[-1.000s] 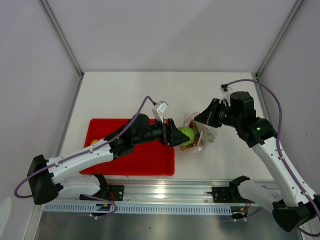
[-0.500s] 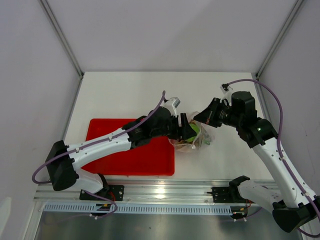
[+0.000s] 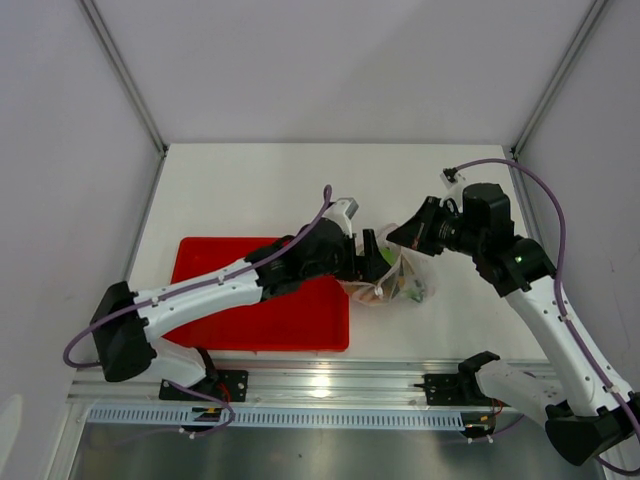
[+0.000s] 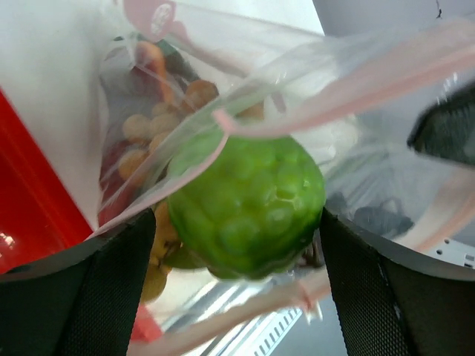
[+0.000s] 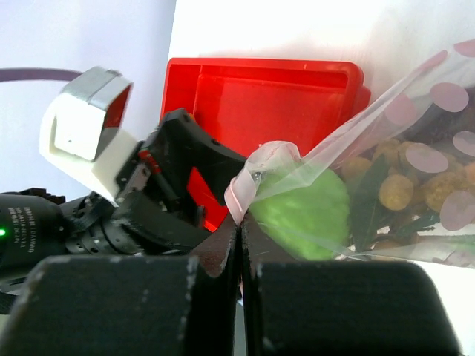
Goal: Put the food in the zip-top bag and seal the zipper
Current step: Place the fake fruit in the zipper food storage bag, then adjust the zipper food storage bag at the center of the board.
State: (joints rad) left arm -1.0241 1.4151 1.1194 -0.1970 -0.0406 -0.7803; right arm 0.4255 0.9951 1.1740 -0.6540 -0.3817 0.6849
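the left wrist view alone shows one green ball [image 4: 245,208] between the spread jaws of the left gripper [image 3: 378,256], released, with a gap on one side, half under the zipper [image 4: 356,89]. the right wrist view shows the right gripper [image 5: 241,222] clenched on the rim of the one zip-top bag [image 3: 408,288], tan balls [image 5: 393,191] beyond its fingertips. there is one red tray [image 3: 250,320]. a second ago the ball was short of the bag's mouth.
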